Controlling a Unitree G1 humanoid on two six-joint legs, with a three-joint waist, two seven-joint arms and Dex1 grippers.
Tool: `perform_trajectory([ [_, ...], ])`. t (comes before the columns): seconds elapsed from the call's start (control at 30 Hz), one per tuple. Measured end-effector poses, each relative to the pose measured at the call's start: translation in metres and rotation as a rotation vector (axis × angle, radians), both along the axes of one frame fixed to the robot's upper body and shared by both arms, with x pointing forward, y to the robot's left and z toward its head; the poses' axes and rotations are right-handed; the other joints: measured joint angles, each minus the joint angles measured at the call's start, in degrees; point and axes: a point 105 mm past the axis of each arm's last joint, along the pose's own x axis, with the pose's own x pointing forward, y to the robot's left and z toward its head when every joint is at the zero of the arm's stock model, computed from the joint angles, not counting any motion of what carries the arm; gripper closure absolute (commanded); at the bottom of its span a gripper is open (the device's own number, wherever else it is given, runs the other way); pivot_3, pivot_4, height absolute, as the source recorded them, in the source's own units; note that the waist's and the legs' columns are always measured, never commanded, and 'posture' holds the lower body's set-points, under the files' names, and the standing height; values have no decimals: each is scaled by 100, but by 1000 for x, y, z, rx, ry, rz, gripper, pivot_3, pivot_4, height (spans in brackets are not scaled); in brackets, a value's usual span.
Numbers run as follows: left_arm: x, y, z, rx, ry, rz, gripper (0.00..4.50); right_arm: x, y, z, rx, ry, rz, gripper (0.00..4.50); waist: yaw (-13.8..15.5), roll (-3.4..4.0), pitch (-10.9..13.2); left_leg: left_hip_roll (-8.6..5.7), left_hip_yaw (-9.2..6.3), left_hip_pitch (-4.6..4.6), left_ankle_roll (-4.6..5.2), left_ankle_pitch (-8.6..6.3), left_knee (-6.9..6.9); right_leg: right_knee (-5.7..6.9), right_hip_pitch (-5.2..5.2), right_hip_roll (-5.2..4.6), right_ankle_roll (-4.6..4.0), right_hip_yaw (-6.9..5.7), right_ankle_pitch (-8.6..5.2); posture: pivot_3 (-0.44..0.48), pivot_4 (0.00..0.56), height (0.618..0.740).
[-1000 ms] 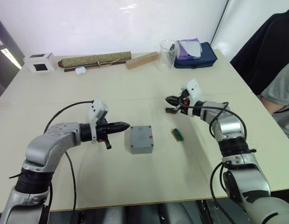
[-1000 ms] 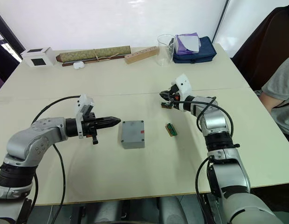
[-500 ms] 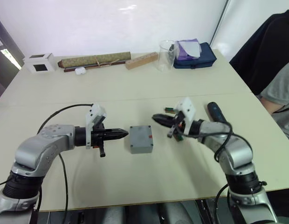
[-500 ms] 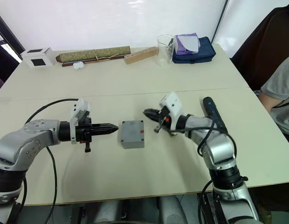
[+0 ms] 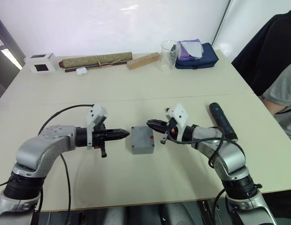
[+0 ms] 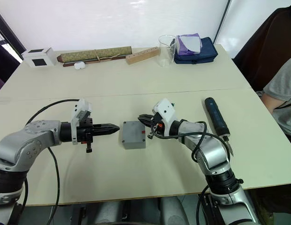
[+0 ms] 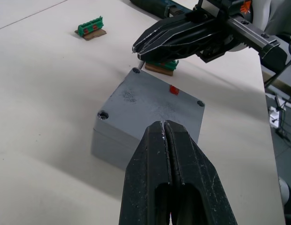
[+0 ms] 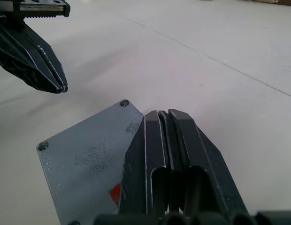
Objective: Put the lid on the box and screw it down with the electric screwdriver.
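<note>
Cream-coloured table (image 5: 136, 89) takes up most of the frame in the head views, with a pale wall behind it along the top edge and a person's dark and grey sleeves (image 5: 277, 70) at the right edge. Along the far edge of the table, from upper left to upper centre-right, sit a white cube with a dark window (image 5: 39, 62), a long greenish rolled scroll (image 5: 95, 60), a wooden block (image 5: 142, 60), a clear beaker (image 5: 168, 55) and a navy pouch (image 5: 198, 55) with purple cloth on it.

Right of centre, the electric screwdriver (image 5: 222, 121) lies flat on the table, well apart from both grippers.

At centre frame stands the box (image 5: 142, 139) with the lid (image 7: 155, 102) lying flush on top, red mark up and screw holes showing at the corners. The left gripper (image 5: 125, 134) points at it from the left, its fingers (image 7: 166, 159) pressed together and holding nothing, tips just short of the box's left side. The right gripper (image 5: 151, 124) reaches in from the right with its fingers (image 8: 171, 154) closed too, tips poised over the lid's far right corner; whether they touch it cannot be told.

Two small green terminal blocks (image 7: 91, 27) lie on the table beyond the box in the left wrist view, one partly hidden by the right gripper.
</note>
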Motion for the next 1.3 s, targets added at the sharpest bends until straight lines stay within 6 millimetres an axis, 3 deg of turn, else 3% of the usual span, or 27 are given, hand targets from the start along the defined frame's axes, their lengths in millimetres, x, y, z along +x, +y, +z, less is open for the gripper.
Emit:
perform_trajectory([
  [0.6, 2, -1, 0, -5, -5, 17, 4500, 5, -3, -9, -34, 11, -14, 4450, 1, 0, 0, 0, 0, 0, 0, 0, 0, 0, 0, 0, 0, 0, 0, 0, 150, 740],
  [0.7, 2, -2, 1, -8, -7, 15, 4500, 5, -3, -9, -34, 12, -14, 3605, 1, 0, 0, 0, 0, 0, 0, 0, 0, 0, 0, 0, 0, 0, 0, 0, 150, 740],
  [1.0, 4, -2, 3, -10, -14, 12, 4500, 5, -7, -12, -49, 26, -21, 190, 0, 0, 0, 0, 0, 0, 0, 0, 0, 0, 0, 0, 0, 0, 0, 0, 150, 740],
  [1.13, 5, -7, 6, -31, -23, 1, 4500, 2, -11, -8, -33, 51, -30, 66, 5, 0, 0, 0, -1, -1, 0, 0, 0, 0, 0, 0, 0, 0, 0, 0, 150, 740],
  [1.3, 6, -17, 20, -48, -63, -56, 4500, 2, -33, 20, 24, 125, -87, 66, 13, 1, 1, -1, -1, -2, 0, 0, 3, 0, 2, -2, 0, 0, 0, 0, 150, 740],
])
